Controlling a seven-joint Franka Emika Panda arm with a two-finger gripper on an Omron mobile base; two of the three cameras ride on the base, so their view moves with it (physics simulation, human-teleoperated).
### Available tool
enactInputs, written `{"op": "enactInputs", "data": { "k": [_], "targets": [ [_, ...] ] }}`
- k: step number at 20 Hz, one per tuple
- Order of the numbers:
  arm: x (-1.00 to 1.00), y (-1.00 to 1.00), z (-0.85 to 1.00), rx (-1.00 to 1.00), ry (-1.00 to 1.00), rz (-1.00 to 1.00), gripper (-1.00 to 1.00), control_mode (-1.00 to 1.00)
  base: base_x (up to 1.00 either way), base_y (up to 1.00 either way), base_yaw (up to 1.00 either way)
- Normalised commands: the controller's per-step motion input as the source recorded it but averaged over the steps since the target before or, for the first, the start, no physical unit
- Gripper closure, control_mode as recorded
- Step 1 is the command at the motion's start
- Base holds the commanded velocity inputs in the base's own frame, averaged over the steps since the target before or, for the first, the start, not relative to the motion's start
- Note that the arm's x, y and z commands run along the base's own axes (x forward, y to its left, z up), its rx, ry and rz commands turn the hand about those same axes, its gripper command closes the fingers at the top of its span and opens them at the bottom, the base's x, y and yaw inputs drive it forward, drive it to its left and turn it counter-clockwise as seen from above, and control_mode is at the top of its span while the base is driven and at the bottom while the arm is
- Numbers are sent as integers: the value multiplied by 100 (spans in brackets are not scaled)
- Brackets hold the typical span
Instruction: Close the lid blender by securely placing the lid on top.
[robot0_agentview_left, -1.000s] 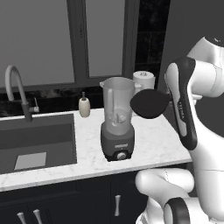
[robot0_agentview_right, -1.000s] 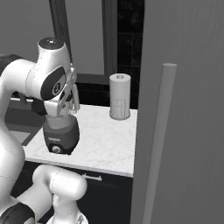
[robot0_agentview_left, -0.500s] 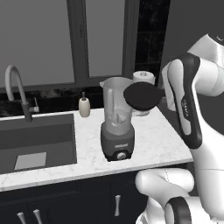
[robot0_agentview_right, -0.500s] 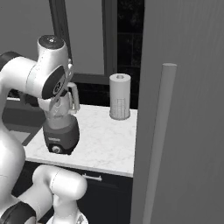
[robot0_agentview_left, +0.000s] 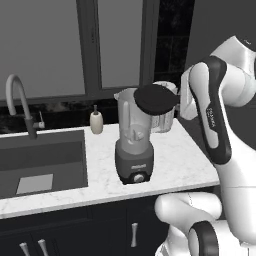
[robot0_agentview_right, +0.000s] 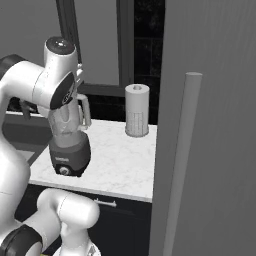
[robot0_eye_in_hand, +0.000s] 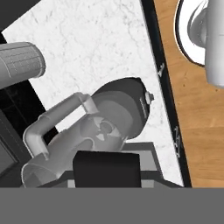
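The blender (robot0_agentview_left: 133, 145) stands on the marble counter (robot0_agentview_left: 175, 160): a clear jar with a handle on a dark grey base with a front knob. Its jar mouth is uncovered. The black round lid (robot0_agentview_left: 154, 98) hangs tilted at rim height, overlapping the right edge of the jar's mouth. My gripper (robot0_agentview_left: 175, 101) is shut on the lid's right edge. In the hand view I look down on the blender (robot0_eye_in_hand: 103, 124), and the lid (robot0_eye_in_hand: 106, 168) shows as a dark block at the bottom. From the right, my arm covers the top of the blender (robot0_agentview_right: 69, 150).
A white canister (robot0_agentview_right: 137, 110) stands at the back of the counter, right of the blender. A small soap bottle (robot0_agentview_left: 96, 122), a sink (robot0_agentview_left: 42, 160) and a faucet (robot0_agentview_left: 20, 102) lie to the left. A tall grey panel (robot0_agentview_right: 210, 130) bounds the counter's right end.
The arm has carried the lid up and to the left, from beside the jar's middle to the level of its mouth. The blender has not moved.
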Motion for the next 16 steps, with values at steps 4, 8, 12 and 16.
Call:
{"op": "enactInputs", "data": {
  "k": [4, 8, 12, 16],
  "targets": [
    [21, 34, 15, 0, 0, -13, 100, -100, 0, 0, 0],
    [34, 9, 3, 0, 0, -14, 100, -100, 0, 0, 0],
    [37, 0, 0, 0, 1, -13, 100, -100, 0, 0, 0],
    [37, 0, 0, 0, 3, -8, 100, -100, 0, 0, 0]
  ]
}}
